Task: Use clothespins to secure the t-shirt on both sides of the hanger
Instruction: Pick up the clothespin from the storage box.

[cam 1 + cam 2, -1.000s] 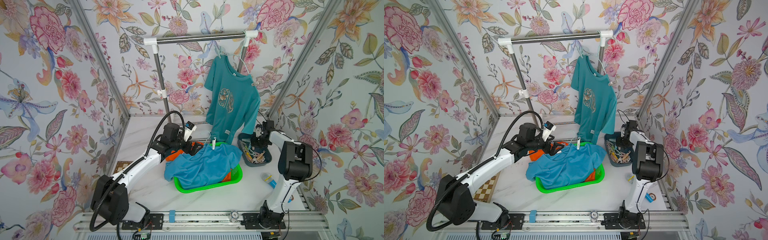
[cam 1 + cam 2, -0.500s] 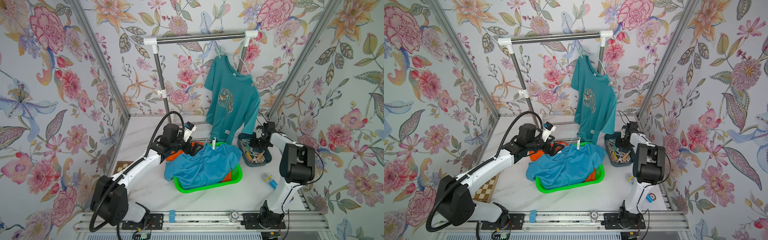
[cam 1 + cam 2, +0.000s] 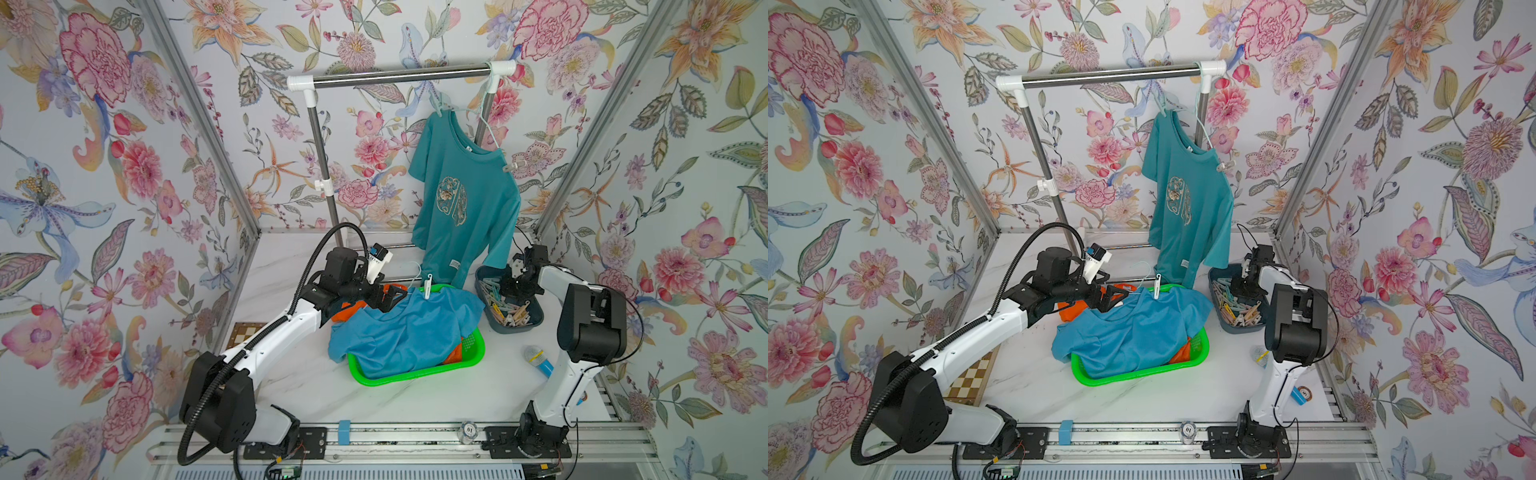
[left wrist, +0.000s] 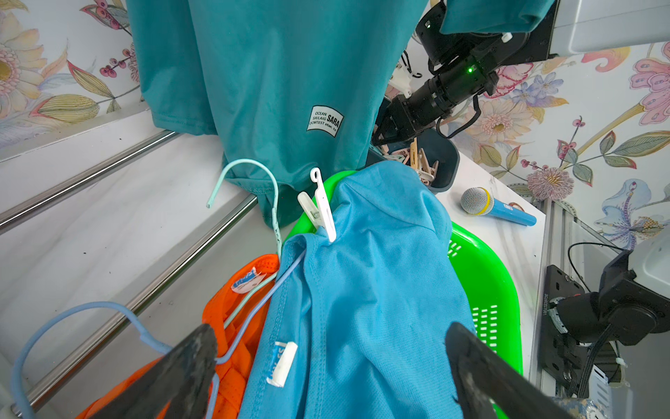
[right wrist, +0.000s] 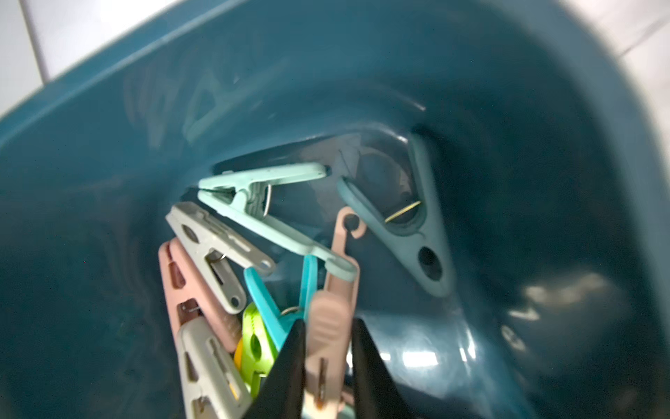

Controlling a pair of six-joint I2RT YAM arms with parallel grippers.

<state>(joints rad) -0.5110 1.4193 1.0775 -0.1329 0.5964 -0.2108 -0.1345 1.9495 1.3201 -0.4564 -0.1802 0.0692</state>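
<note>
Floral wallpaper (image 3: 104, 166) closes in a white marble counter (image 3: 291, 386), with a clothes rail (image 3: 399, 77) at the back where a teal t-shirt (image 3: 461, 199) hangs. In front of it, a light blue t-shirt (image 3: 407, 328) on a blue hanger (image 4: 94, 305) lies draped over a green basket (image 3: 415, 376), probably so that both shoulders are within reach. A white clothespin (image 4: 321, 206) already grips one shoulder; the other side shows none, so that looks like the step in hand.

The left arm stretches low across the counter, its wrist about level. The left gripper (image 4: 330, 332) hovers at the shirt's collar end with its fingers spread wide and nothing in them, apparently ready to steady the hanger.

The right arm is folded with its elbow high and its wrist tipped down into the dark blue tub (image 3: 536, 318) beside the basket, where the spare clothespins (image 3: 509, 313) are heaped. There the right gripper (image 5: 328, 323) has its fingers closed on a pink clothespin (image 5: 330, 315).
</note>
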